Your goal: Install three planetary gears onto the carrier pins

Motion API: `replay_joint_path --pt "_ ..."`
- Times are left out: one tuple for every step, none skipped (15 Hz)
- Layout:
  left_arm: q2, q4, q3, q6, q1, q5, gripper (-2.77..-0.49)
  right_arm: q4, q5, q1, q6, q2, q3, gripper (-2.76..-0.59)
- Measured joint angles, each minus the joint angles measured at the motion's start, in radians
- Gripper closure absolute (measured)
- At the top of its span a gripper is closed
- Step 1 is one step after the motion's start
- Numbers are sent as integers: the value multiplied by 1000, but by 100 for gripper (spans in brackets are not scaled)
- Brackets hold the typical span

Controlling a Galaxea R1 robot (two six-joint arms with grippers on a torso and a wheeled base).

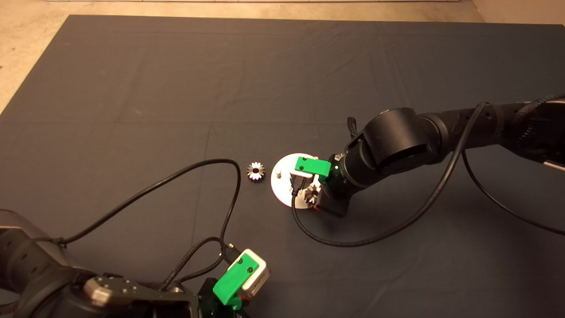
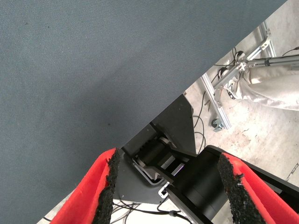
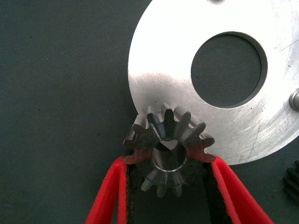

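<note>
Gripping one planetary gear (image 3: 168, 156) between its red fingers (image 3: 110, 196), the right gripper (image 1: 309, 187) hung at the near edge of the silver disc (image 3: 163, 74) — the gear overlapped the disc's rim. A second gear (image 1: 255, 171) lay flat on the dark mat (image 1: 176, 88) just left of the disc, near one carrier pin (image 1: 278, 173). The left gripper (image 2: 166, 191) waited at the table's near edge — fingers wide apart, holding nothing.

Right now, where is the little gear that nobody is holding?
In the head view the loose gear lies flat on the dark mat, just left of the silver disc, apart from it.
</note>
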Motion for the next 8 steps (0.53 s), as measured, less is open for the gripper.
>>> replay_joint_path --pt "0 0 0 0 0 0 -146 -1 0 -3 0 -1 1 -81" --pt "0 0 0 0 0 -1 -146 -1 0 -3 0 -1 2 -81" --pt "0 0 0 0 0 -4 -146 -1 -1 -3 0 -1 2 -81" --pt "0 0 0 0 0 -6 -146 -3 -1 -3 0 -1 2 -81" --pt "0 0 0 0 0 -7 -146 -6 0 -3 0 0 2 -81" --pt "0 0 0 0 0 -7 -146 -8 0 -3 -1 0 2 -81" --pt "-1 0 0 0 0 -7 -146 -9 0 -4 -1 0 2 -81" --pt "-3 0 0 0 0 -8 -146 -9 0 -5 -1 -1 2 -81"
